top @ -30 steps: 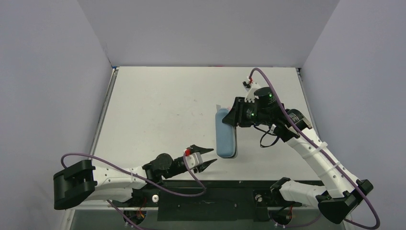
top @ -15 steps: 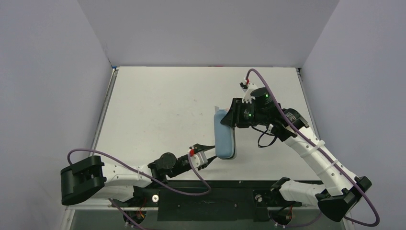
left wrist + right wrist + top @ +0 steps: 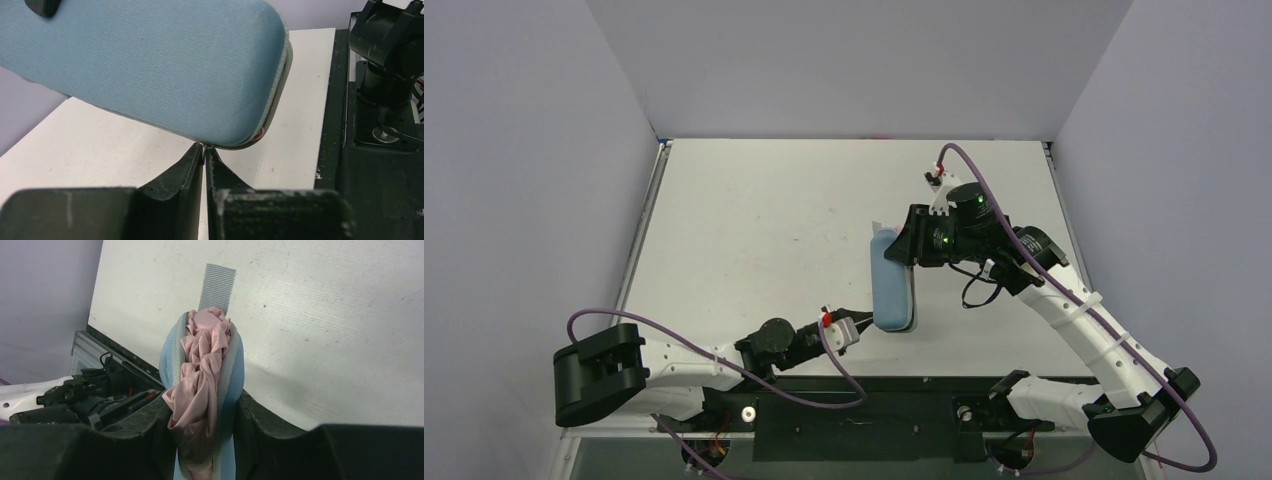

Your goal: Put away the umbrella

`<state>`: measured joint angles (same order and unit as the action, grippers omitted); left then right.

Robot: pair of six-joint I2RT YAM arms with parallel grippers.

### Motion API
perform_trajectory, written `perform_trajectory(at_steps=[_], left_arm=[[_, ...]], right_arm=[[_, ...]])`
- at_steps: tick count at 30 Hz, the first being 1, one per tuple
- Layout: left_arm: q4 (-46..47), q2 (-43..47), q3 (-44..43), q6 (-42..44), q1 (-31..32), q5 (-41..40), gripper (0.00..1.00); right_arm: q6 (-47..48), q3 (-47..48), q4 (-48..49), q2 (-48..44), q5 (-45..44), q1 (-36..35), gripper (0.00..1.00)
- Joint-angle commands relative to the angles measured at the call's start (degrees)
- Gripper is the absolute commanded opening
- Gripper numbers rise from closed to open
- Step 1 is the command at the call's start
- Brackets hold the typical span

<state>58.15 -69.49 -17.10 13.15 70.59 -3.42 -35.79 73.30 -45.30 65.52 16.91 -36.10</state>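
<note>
The left gripper (image 3: 205, 149) had advanced and clenched at the case (image 3: 150, 65) tip, while the right gripper (image 3: 202, 410) grasped the case holding the umbrella (image 3: 202, 355)

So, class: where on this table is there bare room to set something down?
Free: the left half of the table, between the left wall and the blue case, and the far strip along the back wall. Crowded: near right, where the right gripper holds the case and the left gripper meets its near end.
</note>
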Motion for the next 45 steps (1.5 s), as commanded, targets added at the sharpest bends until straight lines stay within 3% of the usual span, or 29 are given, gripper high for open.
perform_trajectory(at_steps=[1,14,27,36,45], left_arm=[[3.1,1.4,-1.9,0.4,0.4,1.6,0.00],[-0.4,6.2,0.2,-2.3,4.6,-0.9,0.00],[-5.5,9.6,-0.3,-4.1,9.1,-5.7,0.00],[-3.6,8.4,-3.6,-16.6,10.2,-6.2,0.00],[0.9,3.4,-8.4,-23.4,12.2,-7.2,0.00]], right_arm=[[-1.6,2.0,3.8,-0.3,-0.3,-0.4,0.00],[-4.9,2.0,6.2,-0.2,-11.6,0.0,0.00],[-6.5,1.8,6.6,0.5,-16.4,1.0,0.00],[-11.3,-5.0,11.7,-5.0,-24.6,0.3,0.00],[-15.4,-10.4,15.6,-8.2,-31.9,-1.7,0.00]])
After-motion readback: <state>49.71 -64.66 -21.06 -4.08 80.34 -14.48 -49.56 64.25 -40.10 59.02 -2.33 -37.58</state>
